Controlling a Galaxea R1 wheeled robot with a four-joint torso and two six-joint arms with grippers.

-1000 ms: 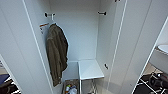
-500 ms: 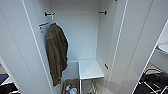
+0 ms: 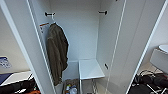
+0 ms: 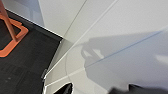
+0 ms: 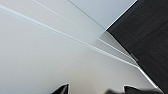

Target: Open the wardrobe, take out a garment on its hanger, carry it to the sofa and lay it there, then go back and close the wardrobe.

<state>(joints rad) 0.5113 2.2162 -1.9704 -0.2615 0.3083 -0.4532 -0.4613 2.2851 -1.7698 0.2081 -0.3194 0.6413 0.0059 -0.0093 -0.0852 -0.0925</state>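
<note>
From the head view we look into the tall white wardrobe (image 3: 82, 35), which stands open with its doors swung out to either side. Inside it, on the left, a dark olive-green jacket (image 3: 58, 55) hangs from a thin white hanger hook (image 3: 53, 18) set on a short black peg (image 3: 48, 14) high on the side wall; a second black peg (image 3: 103, 12) sits on the opposite wall. Low on the right of the interior is a white shelf box (image 3: 90, 69), and beside it on the wardrobe floor lies a small pile of blurred items (image 3: 70, 88) that we cannot identify. Dark clutter and cables (image 3: 150, 83) lie on the floor outside to the right. In the left wrist view we see a white wardrobe panel (image 4: 120, 37) close up, meeting dark carpet floor (image 4: 22, 65), with an orange metal frame (image 4: 11, 32) standing on that carpet; the dark tips of the left gripper (image 4: 98, 88) show at the edge, set apart with nothing between them. In the right wrist view we see a similar white panel (image 5: 45, 57) and dark floor (image 5: 147, 35), and the right gripper (image 5: 96, 89) likewise has its tips apart and empty.
</note>
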